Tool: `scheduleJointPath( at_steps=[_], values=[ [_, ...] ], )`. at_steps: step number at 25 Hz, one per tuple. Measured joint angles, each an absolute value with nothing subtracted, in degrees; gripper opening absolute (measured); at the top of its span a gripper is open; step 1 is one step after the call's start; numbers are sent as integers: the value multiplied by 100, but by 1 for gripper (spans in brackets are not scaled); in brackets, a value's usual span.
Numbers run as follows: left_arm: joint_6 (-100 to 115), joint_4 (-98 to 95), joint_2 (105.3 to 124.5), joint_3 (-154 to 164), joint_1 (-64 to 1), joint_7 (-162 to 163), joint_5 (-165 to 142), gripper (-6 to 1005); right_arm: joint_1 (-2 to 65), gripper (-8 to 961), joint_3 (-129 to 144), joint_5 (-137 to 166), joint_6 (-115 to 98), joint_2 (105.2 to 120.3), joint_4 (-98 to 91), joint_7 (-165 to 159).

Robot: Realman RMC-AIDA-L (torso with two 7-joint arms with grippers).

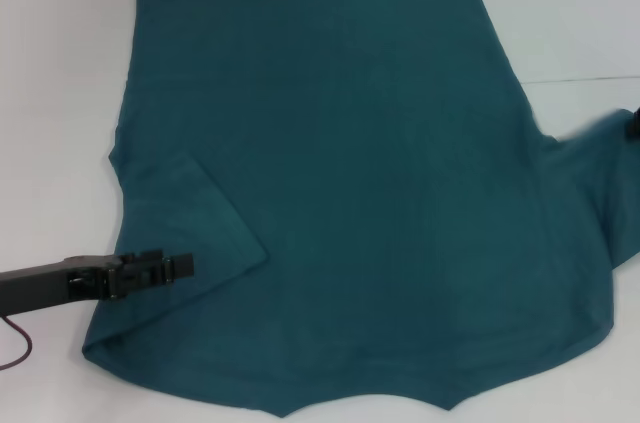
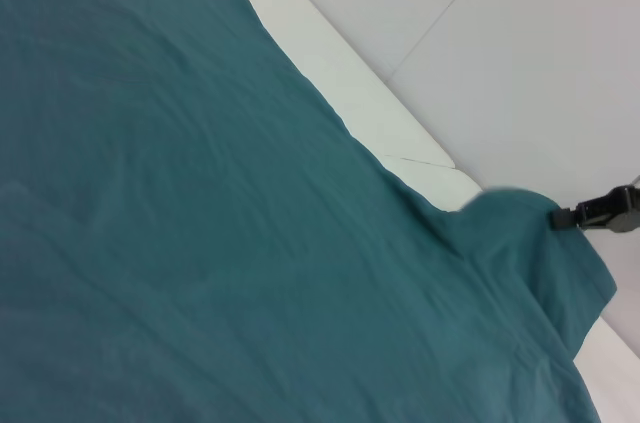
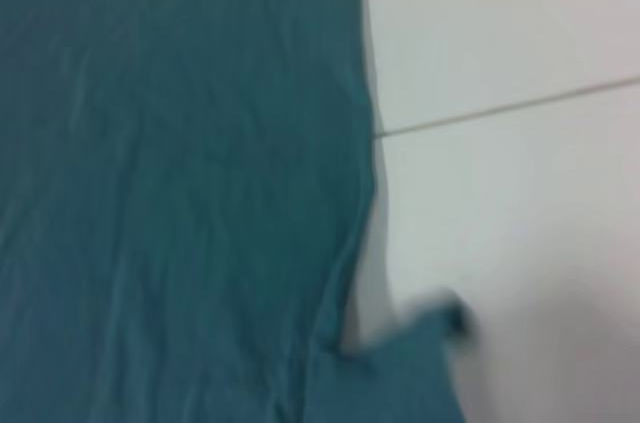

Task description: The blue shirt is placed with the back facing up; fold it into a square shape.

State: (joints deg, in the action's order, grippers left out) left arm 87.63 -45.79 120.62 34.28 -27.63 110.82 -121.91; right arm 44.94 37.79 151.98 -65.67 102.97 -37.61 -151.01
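**While one sleeve lies folded in, the other is lifted at the right edge**

Where the white surface (image 1: 60,63) shows around it, the blue shirt (image 1: 360,193) lies spread flat and takes up most of the head view, its straight hem at the far side and its neckline at the near edge. On the left, the sleeve (image 1: 190,223) is folded inward over the body of the shirt, forming a triangular flap with a clean diagonal crease.

Reaching in from the left edge, the left gripper (image 1: 178,266) hangs over the near-left part of the shirt, just at the lower edge of that folded flap. Its fingers are set wide open, with no cloth caught between them.

At the right edge of the head view, the right gripper (image 1: 633,125) shows only as a dark sliver against the raised right sleeve (image 1: 600,158). Seen from the left wrist camera, that gripper (image 2: 568,215) has its tip touching the edge of the bunched-up sleeve, which stands up from the surface. Its fingers are nearly shut.
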Motion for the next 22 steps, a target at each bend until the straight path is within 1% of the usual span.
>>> scheduleJointPath(
  at_steps=[10, 19, 22],
  values=[
    [8735, -4579, 12068, 3421, -2751, 11102, -12190, 686, 4752, 33, 3874, 15451, -6697, 10319, -3780, -15101],
    [8727, -4579, 12068, 3430, -2751, 11170, -12190, 687, 4883, 32, 3911, 15497, -6725, 10286, -4012, -15137],
    [8725, -4579, 12068, 3434, -2751, 11173, -12191, 687, 4929, 32, 3932, 15497, -6762, 10310, -3929, -15134]
  ],
)
